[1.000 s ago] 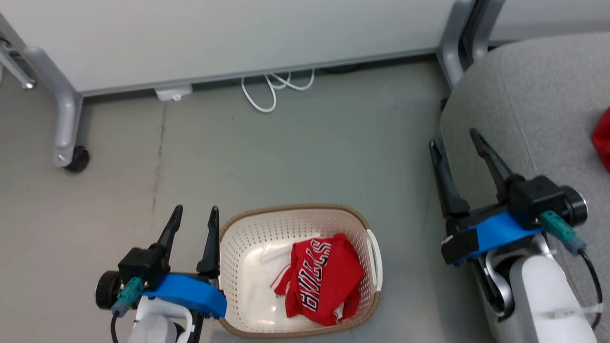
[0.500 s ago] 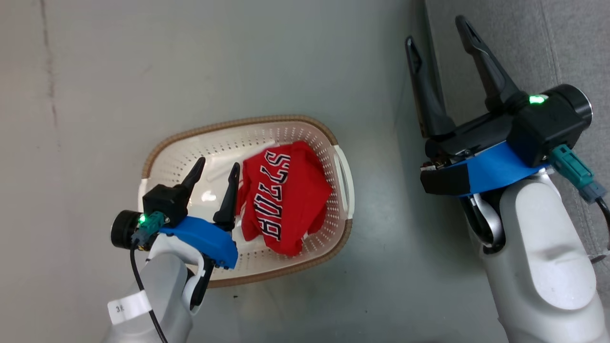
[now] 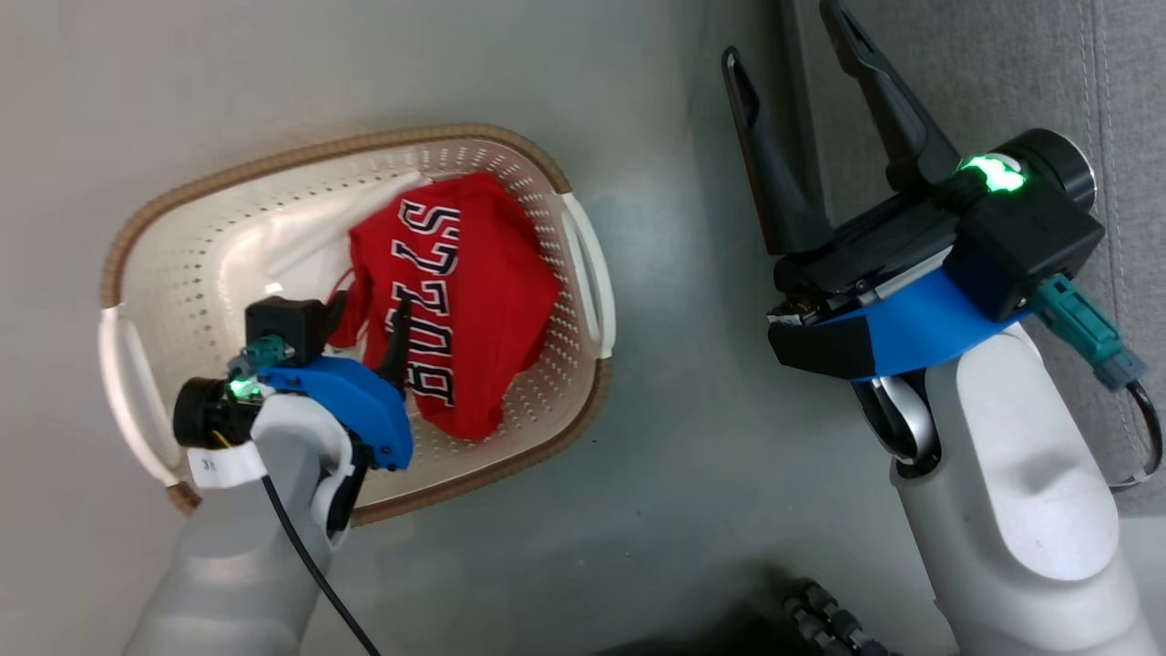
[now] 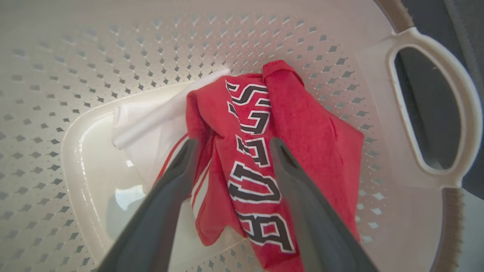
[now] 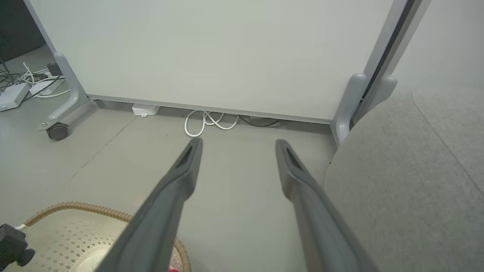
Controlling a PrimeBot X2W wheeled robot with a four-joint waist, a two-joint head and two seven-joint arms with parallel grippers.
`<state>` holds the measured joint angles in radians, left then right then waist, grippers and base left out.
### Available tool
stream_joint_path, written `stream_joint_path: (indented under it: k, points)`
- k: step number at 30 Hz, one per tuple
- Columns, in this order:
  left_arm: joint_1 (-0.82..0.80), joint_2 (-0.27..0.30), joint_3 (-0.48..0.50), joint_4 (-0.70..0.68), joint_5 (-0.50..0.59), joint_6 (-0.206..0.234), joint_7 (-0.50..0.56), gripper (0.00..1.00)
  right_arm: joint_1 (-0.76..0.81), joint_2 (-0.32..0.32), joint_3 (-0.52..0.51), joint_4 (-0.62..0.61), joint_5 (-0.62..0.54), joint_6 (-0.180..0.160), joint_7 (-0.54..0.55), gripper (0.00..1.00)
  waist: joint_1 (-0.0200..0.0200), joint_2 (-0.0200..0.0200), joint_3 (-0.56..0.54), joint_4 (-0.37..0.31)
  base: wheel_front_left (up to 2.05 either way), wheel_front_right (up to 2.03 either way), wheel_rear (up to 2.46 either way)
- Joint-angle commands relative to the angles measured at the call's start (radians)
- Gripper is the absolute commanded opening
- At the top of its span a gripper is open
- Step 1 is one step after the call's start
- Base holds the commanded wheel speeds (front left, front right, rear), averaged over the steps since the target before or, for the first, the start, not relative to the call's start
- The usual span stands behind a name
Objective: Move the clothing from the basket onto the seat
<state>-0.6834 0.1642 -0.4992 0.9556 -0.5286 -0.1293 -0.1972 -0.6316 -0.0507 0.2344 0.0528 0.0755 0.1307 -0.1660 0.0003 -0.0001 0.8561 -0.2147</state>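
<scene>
Head view: basket sits on the floor, just left of the seat, not touching it. The jersey lies crumpled in the basket's right half, lettering face up, with white fabric poking out from under its left edge. The left hand is down inside the basket at the jersey's left edge, jaws spread wide, nothing gripped. The right hand is above the floor between the basket and the seat's left edge, jaws wide and empty, fingers pointing away from the robot.

Left wrist view: the two fingers straddle the lettered fold of the jersey, the left finger over the white-striped edge. Can't tell if the tips touch the cloth. The jersey's right side runs up the perforated wall below the white handle.

Right wrist view: jaws wide over bare floor, nothing between them. The seat's rounded corner is at the right, the basket rim at the bottom left. A white panel on casters stands ahead, with a white cable looped at its base.
</scene>
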Motion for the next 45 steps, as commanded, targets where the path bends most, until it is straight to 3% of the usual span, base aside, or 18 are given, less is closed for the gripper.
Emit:
stream_joint_path:
  k: [1, 18, 19, 20, 21, 36, 45]
  points:
    - [-0.034, 0.015, -0.010, 0.027, -0.011, -0.002, 0.010, 1.00, -0.021, 0.001, 0.003, -0.003, 0.006, 0.000, -0.011, 1.00, -0.0003, 0.0001, 0.029, -0.032, 0.00, 0.00, 0.00]
    - [-0.131, 0.032, -0.004, 0.220, -0.086, 0.017, 0.062, 1.00, -0.022, 0.001, 0.038, 0.007, 0.066, 0.000, -0.056, 1.00, -0.0003, 0.0001, 0.089, -0.115, 0.00, 0.00, 0.00]
    - [-0.130, 0.028, -0.011, 0.226, -0.086, 0.013, 0.073, 0.96, -0.022, 0.001, 0.038, 0.010, 0.067, 0.000, -0.057, 1.00, -0.0003, 0.0001, 0.090, -0.117, 0.00, 0.00, 0.00]
    - [-0.130, 0.024, -0.015, 0.229, -0.087, 0.010, 0.079, 0.33, -0.022, 0.001, 0.037, 0.013, 0.068, 0.000, -0.058, 1.00, -0.0003, 0.0001, 0.090, -0.118, 0.00, 0.00, 0.00]
    - [-0.135, 0.026, -0.017, 0.232, -0.088, 0.008, 0.080, 0.00, -0.022, 0.001, 0.036, 0.016, 0.071, 0.000, -0.061, 1.00, -0.0003, 0.0001, 0.091, -0.119, 0.00, 0.00, 0.00]
    - [-0.145, 0.006, -0.056, 0.257, -0.103, -0.002, 0.067, 0.00, -0.017, 0.001, 0.027, 0.044, 0.055, 0.000, -0.071, 1.00, -0.0003, 0.0001, 0.069, -0.092, 0.00, 0.00, 0.00]
    - [-0.092, -0.032, -0.102, 0.255, -0.122, -0.002, 0.060, 0.00, 0.009, 0.000, 0.041, 0.083, 0.029, 0.000, -0.059, 1.00, -0.0003, 0.0001, -0.045, -0.050, 0.00, 0.00, 0.00]
